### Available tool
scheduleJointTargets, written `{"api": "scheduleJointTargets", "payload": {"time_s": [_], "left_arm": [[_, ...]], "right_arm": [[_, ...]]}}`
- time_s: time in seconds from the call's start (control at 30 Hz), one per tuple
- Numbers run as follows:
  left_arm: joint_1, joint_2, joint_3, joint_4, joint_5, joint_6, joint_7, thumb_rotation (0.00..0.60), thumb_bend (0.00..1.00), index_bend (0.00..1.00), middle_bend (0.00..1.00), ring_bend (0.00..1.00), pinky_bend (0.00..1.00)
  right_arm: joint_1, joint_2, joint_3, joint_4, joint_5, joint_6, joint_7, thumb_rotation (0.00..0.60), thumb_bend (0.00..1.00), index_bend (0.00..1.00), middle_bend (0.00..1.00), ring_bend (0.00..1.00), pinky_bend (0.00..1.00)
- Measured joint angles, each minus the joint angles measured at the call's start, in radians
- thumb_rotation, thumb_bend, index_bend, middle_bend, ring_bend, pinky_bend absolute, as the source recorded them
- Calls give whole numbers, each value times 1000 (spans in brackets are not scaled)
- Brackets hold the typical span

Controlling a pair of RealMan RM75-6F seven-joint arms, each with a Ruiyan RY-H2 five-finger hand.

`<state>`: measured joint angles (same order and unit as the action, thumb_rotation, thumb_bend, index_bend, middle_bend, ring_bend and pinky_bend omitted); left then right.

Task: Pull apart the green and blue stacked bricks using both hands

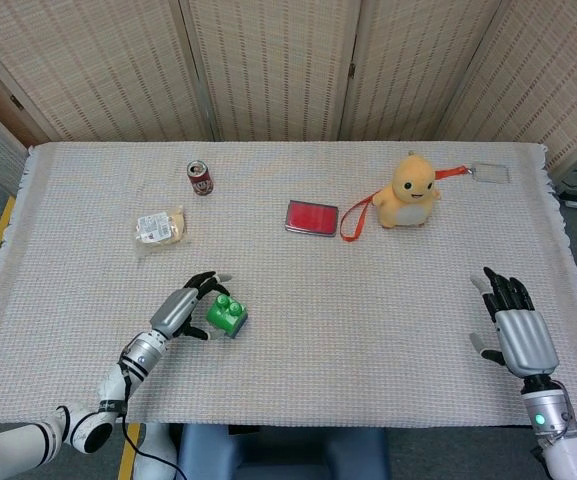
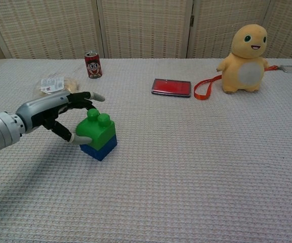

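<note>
Just beside left robot hand [image 2: 59, 114]: bricks [image 2: 97, 135].

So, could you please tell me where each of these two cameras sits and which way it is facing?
Head view: sits high, looking steeply down on the whole table; shows the left hand by the green and blue bricks and the right hand, open, far off near the table's right edge.
Chest view: sits low at the table's near edge, looking across it toward the screen; shows only the left hand, fingers spread around the bricks.
Shared: left hand, bricks, soda can, red case, yellow plush toy.
</note>
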<state>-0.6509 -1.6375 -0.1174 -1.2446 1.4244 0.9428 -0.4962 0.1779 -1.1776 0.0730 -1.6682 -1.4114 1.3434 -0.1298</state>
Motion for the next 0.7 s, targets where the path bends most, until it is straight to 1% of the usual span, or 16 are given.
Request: {"api": "scheduleJointTargets", "payload": {"time_s": [0.2, 0.4, 0.5, 0.57, 0.7], "left_arm": [[-4, -13, 1, 8, -1, 0, -7, 600, 247, 178, 370, 61, 0], [3, -29, -1, 21, -7, 22, -4, 600, 247, 231, 468, 93, 0], [11, -39, 0, 26, -8, 39, -2, 600, 248, 316, 535, 119, 0], [15, -48, -1, 32, -8, 51, 3, 600, 249, 391, 588, 142, 0], [25, -65, -1, 45, -6, 76, 12, 600, 267, 489, 679, 193, 0]], "right_arm": [[0, 1, -3, -1, -5, -1, 1, 600, 362, 0, 0, 0, 0], [-1, 2, -3, -1, -6, 2, 4, 600, 363, 0, 0, 0, 0], [0, 2, -3, -1, -5, -1, 3, 600, 362, 0, 0, 0, 0], [0, 2, -3, -1, -6, -1, 4, 600, 362, 0, 0, 0, 0], [-1, 3, -3, -1, -8, 3, 6, 600, 362, 0, 0, 0, 0]]}}
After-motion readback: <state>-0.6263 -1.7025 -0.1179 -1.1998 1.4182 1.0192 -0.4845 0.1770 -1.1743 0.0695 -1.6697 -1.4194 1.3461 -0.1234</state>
